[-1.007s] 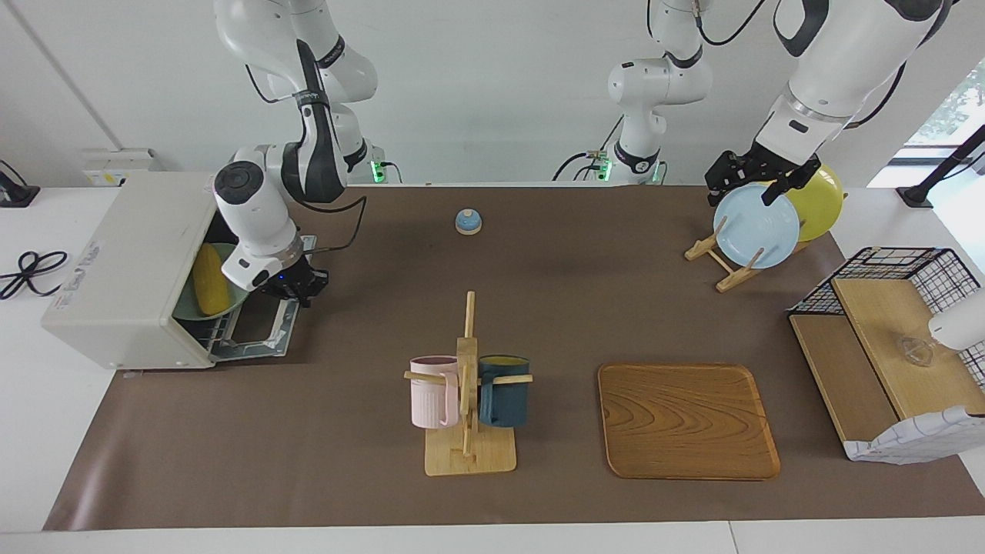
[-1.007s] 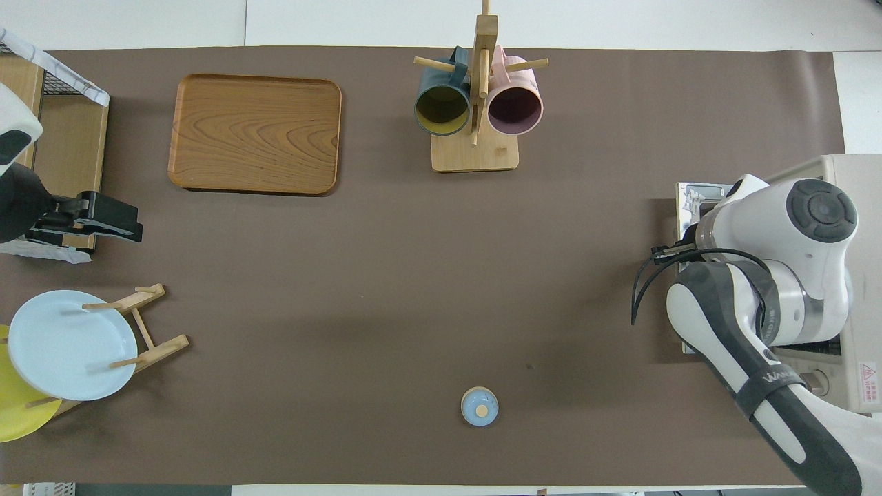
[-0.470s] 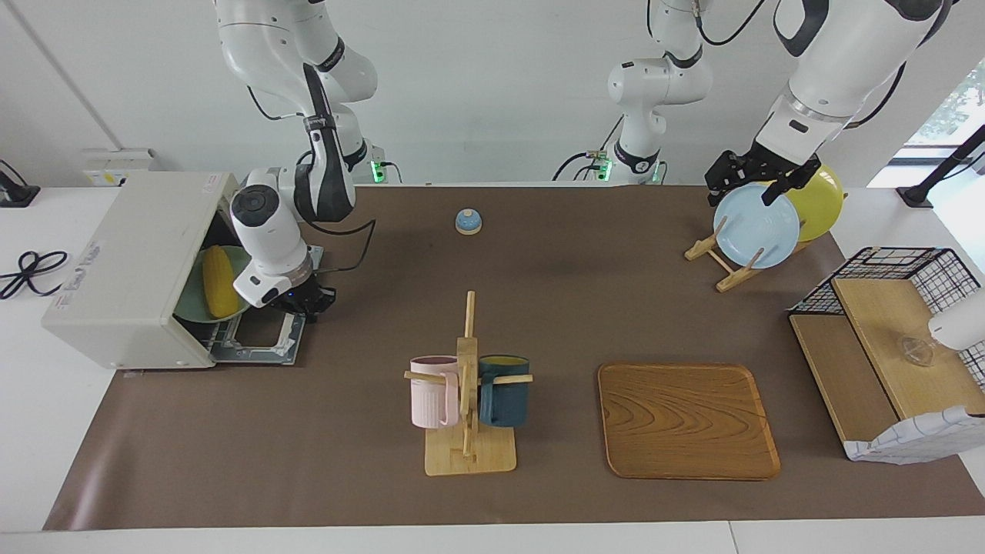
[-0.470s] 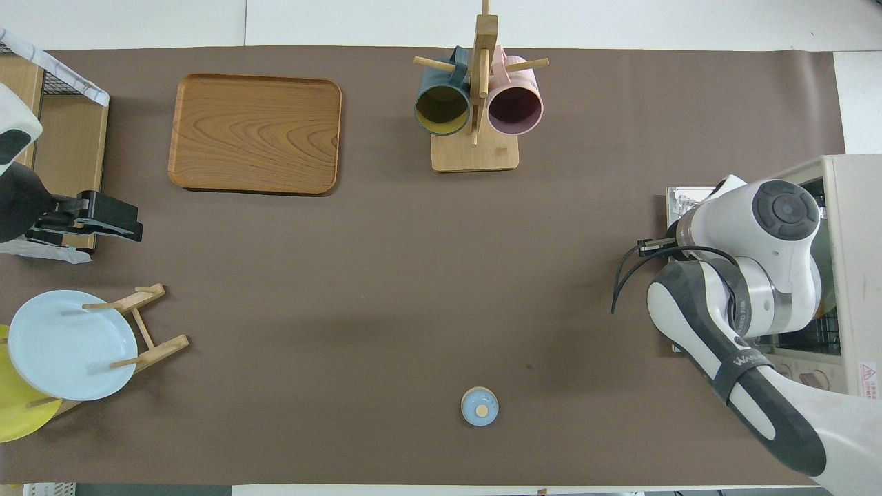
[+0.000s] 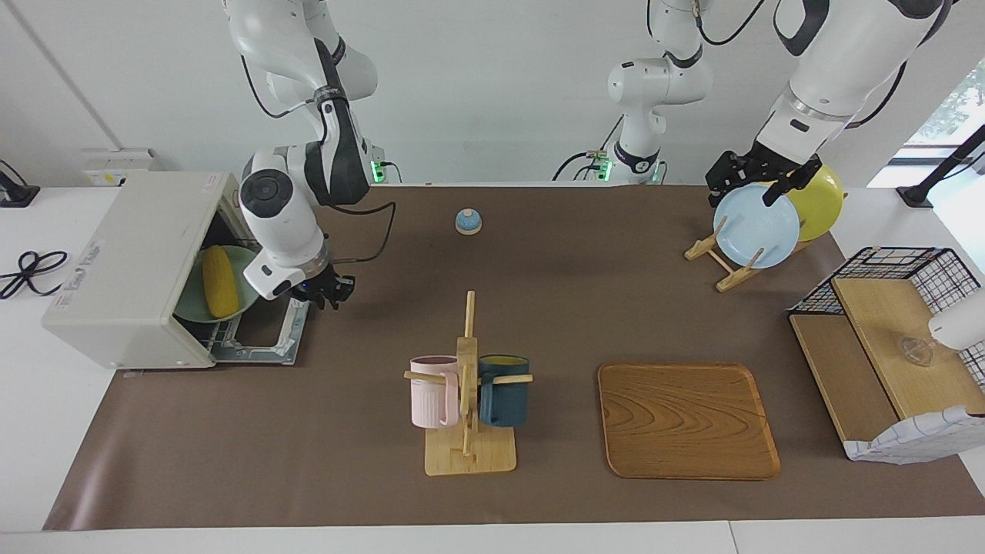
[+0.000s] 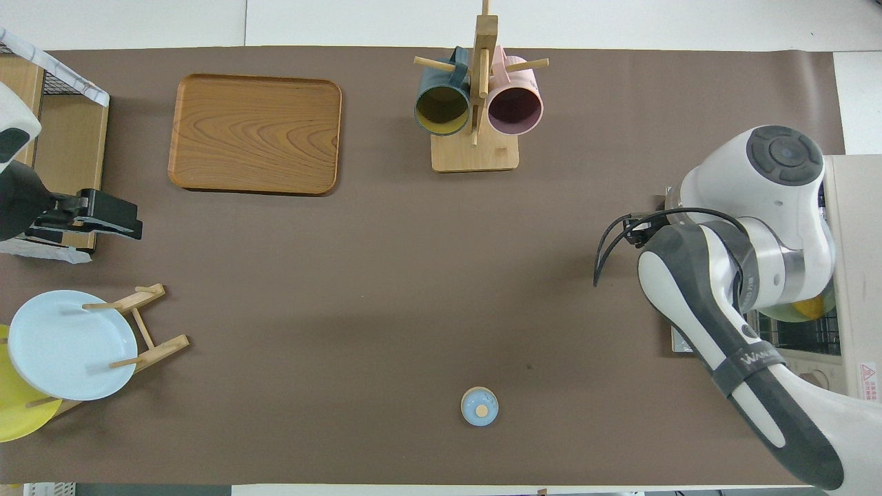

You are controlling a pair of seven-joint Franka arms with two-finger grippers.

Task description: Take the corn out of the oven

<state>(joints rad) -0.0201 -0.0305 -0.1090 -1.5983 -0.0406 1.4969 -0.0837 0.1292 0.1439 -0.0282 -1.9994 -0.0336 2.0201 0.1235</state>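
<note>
Right tool (image 5: 327,292) hangs over the outer edge of the dropped oven door (image 5: 265,335), holding nothing; can't tell if fingers are open or closed. Corn (image 5: 218,281) lies on a green plate (image 5: 240,302) inside the oven (image 5: 127,269), w/ the wrist close by. Risk: going in, tool may bump the plate rim & roll the corn. Left tool (image 5: 758,181) waits, open, high up beside the plate rack (image 5: 723,265).

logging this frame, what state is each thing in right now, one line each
oven: door dropped open, flat on the table
corn: inside the oven, lying on a green plate, not held
right gripper: over the open door's outer edge, holding nothing
left gripper: waits high up beside the blue plate, open
blue plate: upright in the wooden rack
mugs: hanging on the stand
wooden tray: bare
</note>
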